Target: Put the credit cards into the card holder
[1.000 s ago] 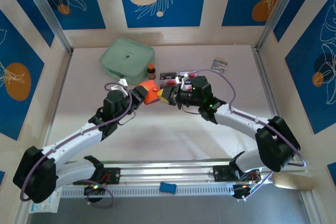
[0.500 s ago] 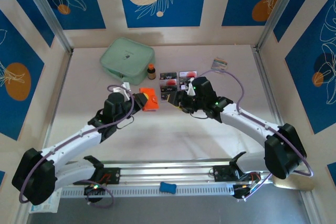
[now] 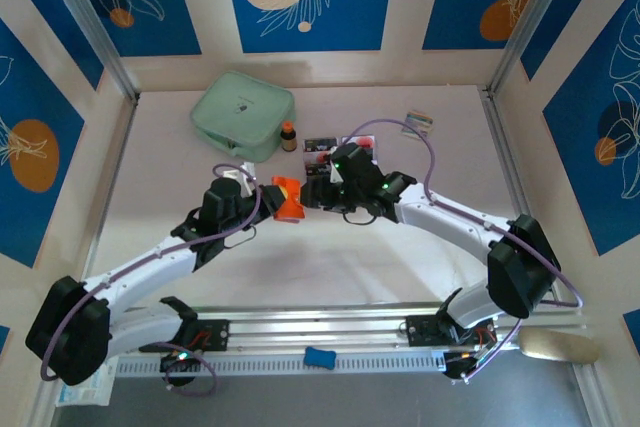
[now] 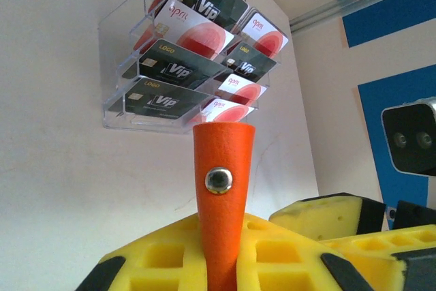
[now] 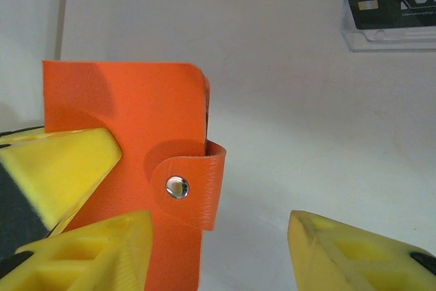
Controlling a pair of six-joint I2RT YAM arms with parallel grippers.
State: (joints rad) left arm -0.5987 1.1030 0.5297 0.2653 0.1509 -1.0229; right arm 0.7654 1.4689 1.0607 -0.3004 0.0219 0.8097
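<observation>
Left gripper clamps the card holder by one edge (snap fastened); right gripper half-open, empty, close beside the holder's strap.

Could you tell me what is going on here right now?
The left gripper is shut on the orange card holder, whose snap is fastened. The right gripper stands open, close beside the holder's strap. The credit cards sit in a clear rack on the table.
</observation>
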